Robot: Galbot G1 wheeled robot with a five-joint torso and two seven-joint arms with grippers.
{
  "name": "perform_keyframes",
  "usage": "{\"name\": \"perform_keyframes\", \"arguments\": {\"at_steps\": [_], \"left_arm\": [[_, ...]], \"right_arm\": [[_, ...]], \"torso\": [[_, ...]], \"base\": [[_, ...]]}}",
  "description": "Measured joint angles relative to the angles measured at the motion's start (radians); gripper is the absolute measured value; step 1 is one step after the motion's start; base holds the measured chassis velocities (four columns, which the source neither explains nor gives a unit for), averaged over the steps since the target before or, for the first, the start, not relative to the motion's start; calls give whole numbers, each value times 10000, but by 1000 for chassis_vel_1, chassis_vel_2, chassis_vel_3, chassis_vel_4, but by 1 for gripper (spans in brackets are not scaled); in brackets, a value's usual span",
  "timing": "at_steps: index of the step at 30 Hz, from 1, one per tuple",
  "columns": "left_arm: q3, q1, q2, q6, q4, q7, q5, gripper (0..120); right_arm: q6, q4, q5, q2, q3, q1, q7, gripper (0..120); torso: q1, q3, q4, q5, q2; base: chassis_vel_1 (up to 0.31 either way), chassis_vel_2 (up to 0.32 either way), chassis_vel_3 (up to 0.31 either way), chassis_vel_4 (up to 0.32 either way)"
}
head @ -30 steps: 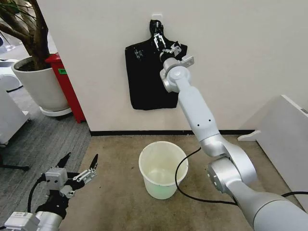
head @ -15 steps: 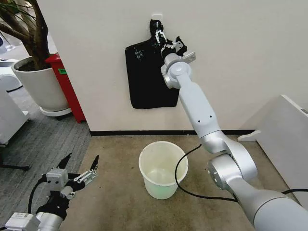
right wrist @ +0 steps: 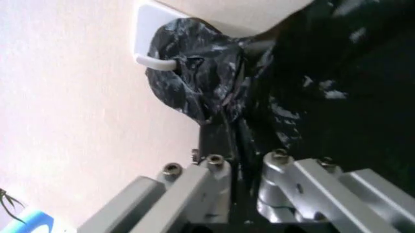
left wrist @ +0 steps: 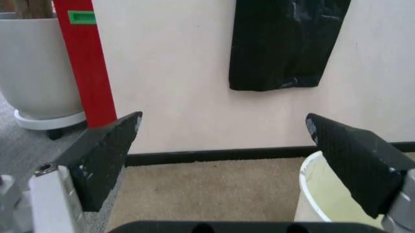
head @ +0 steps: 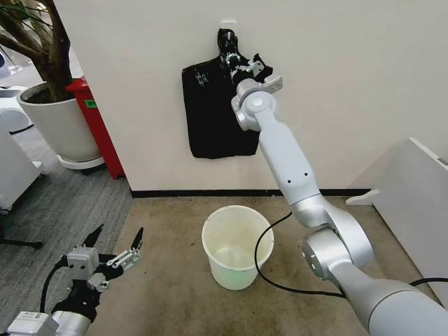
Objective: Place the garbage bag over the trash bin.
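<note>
The garbage bag (head: 210, 112) is glossy, crinkly black plastic and hangs flat on the wall from a white hook (head: 227, 24). My right gripper (head: 236, 60) is raised to the bag's bunched neck just under the hook. In the right wrist view the fingers (right wrist: 214, 177) are shut on that neck (right wrist: 194, 73), close to the hook (right wrist: 152, 60). The trash bin (head: 234, 276), cream-white and round, stands upright on the carpet below the bag. My left gripper (head: 112, 250) hangs low to the bin's left, open and holding nothing (left wrist: 224, 155); the bin's rim (left wrist: 310, 189) and the bag (left wrist: 285, 43) show beyond it.
A large white plant pot (head: 59, 126) and a red box (head: 98, 129) stand at the wall to the left. A black cable (head: 260, 255) hangs in a loop from my right arm in front of the bin. White furniture (head: 413, 203) stands to the right.
My right gripper has risen a little along the top of the bag toward the hook and then shifted slightly left. The left arm, the bin and the bag's body have stayed put.
</note>
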Motion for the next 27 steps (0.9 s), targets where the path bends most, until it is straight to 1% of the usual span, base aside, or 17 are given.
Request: {"name": "perform_keyframes", "arguments": {"at_steps": [4,10,16,18,21,24,27], "left_arm": [[0,-4,-23,-12,0,0,6,100],[30,-11,-76,-26,0,8,30,100],[136,-45,-183,-149,0,18,165,100],[139,-52,-185,-154,0,20,166,100],[141,-71,-176,-176,0,23,166,100],[140,-80,-174,-211,0,22,169,100],[140,-86,-181,-224,0,23,176,100]], "right_arm": [[17,124,84,0,2,-98,157,0],[103,395,292,0,-25,-286,742,0],[391,1341,703,0,-380,-675,2501,0],[431,1472,758,0,-438,-724,2722,0],[567,1964,904,0,-736,-913,3644,0],[614,2325,943,0,-984,-1138,4205,0],[623,2587,956,-1,-1115,-1345,4443,0]], "torso": [[0,0,-1,0,0],[0,0,-1,0,0],[0,-1,-1,0,0],[0,-1,0,0,0],[0,0,0,0,0],[0,0,0,-1,0],[0,-1,-1,-1,0]], "base": [[0,0,0,0],[0,0,0,0],[0,0,0,0],[0,0,0,0],[0,0,0,0],[0,0,0,0],[0,0,0,0]]}}
